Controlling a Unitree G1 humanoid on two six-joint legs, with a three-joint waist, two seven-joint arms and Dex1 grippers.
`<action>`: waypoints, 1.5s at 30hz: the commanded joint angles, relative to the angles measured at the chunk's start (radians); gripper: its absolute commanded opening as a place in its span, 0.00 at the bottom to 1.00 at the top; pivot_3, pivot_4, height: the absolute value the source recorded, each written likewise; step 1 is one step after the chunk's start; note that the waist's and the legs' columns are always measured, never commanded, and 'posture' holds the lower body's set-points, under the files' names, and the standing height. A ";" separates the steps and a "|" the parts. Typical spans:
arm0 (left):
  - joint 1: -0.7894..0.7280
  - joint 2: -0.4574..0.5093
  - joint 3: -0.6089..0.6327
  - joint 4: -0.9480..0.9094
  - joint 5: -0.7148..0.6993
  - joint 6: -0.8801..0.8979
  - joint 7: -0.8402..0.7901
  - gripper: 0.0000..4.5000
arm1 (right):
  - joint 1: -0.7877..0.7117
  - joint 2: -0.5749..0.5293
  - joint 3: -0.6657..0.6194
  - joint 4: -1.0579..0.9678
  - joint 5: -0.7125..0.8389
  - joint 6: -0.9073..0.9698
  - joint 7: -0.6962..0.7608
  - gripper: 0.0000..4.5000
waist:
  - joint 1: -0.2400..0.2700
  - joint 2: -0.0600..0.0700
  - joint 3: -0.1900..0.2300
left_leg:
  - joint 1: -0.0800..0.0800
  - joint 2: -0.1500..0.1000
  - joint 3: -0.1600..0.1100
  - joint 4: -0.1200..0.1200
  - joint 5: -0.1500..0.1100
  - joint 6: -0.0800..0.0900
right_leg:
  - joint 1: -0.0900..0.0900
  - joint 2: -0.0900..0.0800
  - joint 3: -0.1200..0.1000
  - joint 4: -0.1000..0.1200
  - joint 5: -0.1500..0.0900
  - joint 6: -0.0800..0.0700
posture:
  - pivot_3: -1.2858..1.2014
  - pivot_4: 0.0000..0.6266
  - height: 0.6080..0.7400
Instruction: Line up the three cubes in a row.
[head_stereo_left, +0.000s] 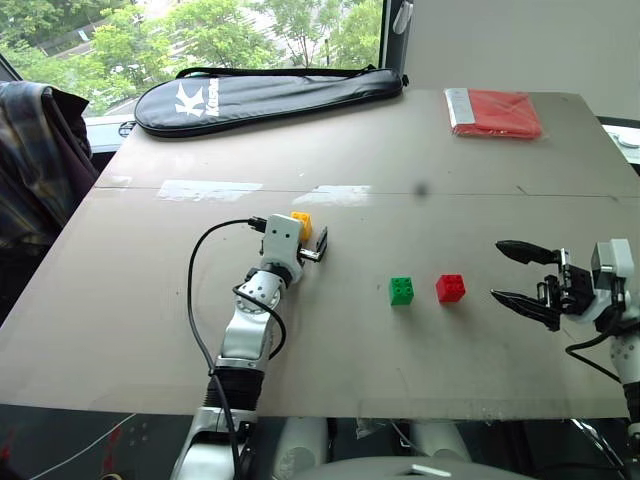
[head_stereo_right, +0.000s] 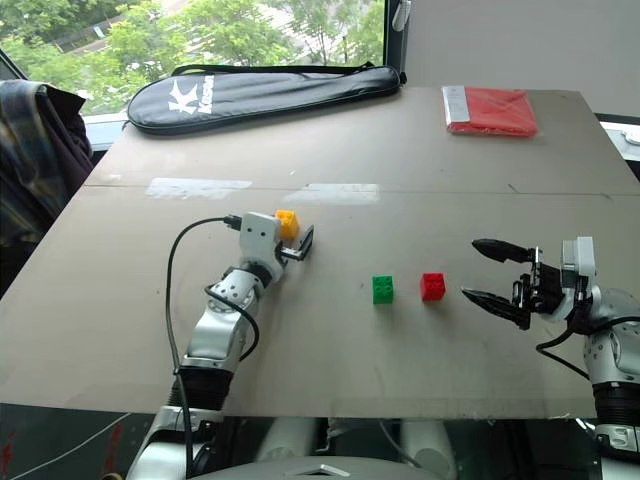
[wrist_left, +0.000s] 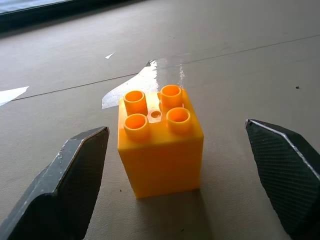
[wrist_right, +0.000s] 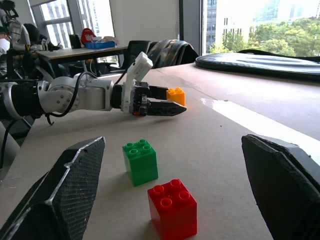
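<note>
The yellow cube (wrist_left: 160, 142) stands upright on the table between the two fingers of my left gripper (head_stereo_left: 308, 235). That gripper is open, with a gap showing on each side of the cube. The green cube (head_stereo_left: 402, 290) and the red cube (head_stereo_left: 450, 287) stand side by side a short way apart, to the right of the yellow one and nearer the front edge. Right of the red cube, my right gripper (head_stereo_left: 496, 269) is open and empty, its fingers pointing left toward the two cubes.
A black racket bag (head_stereo_left: 265, 95) lies along the table's far edge. At the far right corner lies a flat red packet (head_stereo_left: 495, 112). A plaid cloth (head_stereo_left: 30, 160) hangs beyond the left edge of the brown table (head_stereo_left: 420, 160).
</note>
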 joint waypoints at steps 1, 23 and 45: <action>-0.008 0.006 0.008 -0.027 -0.020 -0.023 -0.013 0.74 | -0.016 0.001 -0.039 0.005 0.012 -0.017 0.024 1.00 | 0.000 0.000 0.000 | 0.000 0.000 0.000 0.000 0.000 0.000 | 0.000 0.000 0.000 0.000 0.000 0.000 | 0.52 0.24 0.76; 0.158 0.326 -0.112 -0.171 -0.304 -0.092 -0.782 0.29 | 0.042 -0.050 -0.001 -0.003 0.012 0.044 0.107 1.00 | 0.001 0.001 0.000 | 0.000 0.000 0.001 0.000 0.000 0.000 | 0.000 -0.001 0.001 -0.001 -0.003 -0.005 | 0.52 0.24 0.76; -0.233 0.269 -0.212 0.431 -0.238 -0.419 -1.253 0.29 | 0.081 -0.086 0.010 0.014 0.034 -0.034 0.109 1.00 | 0.000 0.001 0.000 | -0.001 0.000 0.002 0.000 0.000 0.000 | 0.000 0.001 0.000 -0.001 0.000 0.000 | 0.52 0.24 0.76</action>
